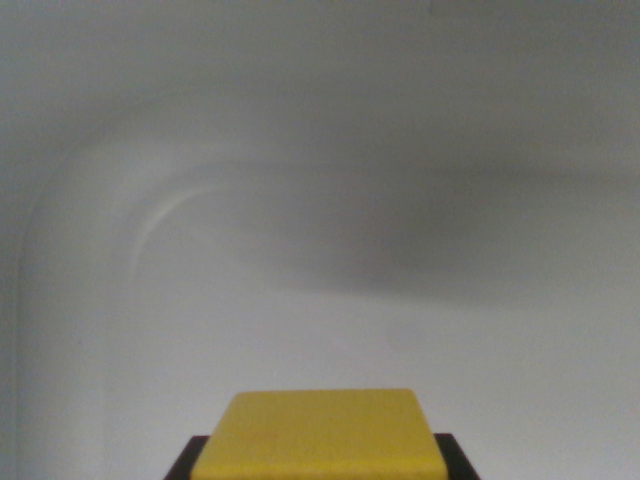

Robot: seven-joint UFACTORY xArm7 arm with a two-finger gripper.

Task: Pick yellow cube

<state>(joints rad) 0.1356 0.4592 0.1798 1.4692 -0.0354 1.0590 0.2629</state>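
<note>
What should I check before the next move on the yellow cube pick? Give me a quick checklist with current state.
1. Yellow cube in view: ok, at the bottom centre of the wrist view.
2. Cube centred sideways in the frame: ok, a dark part shows on each side of it.
3. Those dark parts are the gripper's fingers: ok, though only corners show.
4. Jaws shut on the cube: ok, they meet it on both sides.
5. Cube lifted off the white surface: cannot tell, its underside is out of frame.
6. Surface ahead free of other objects: ok, only a soft shadow lies there.
</note>
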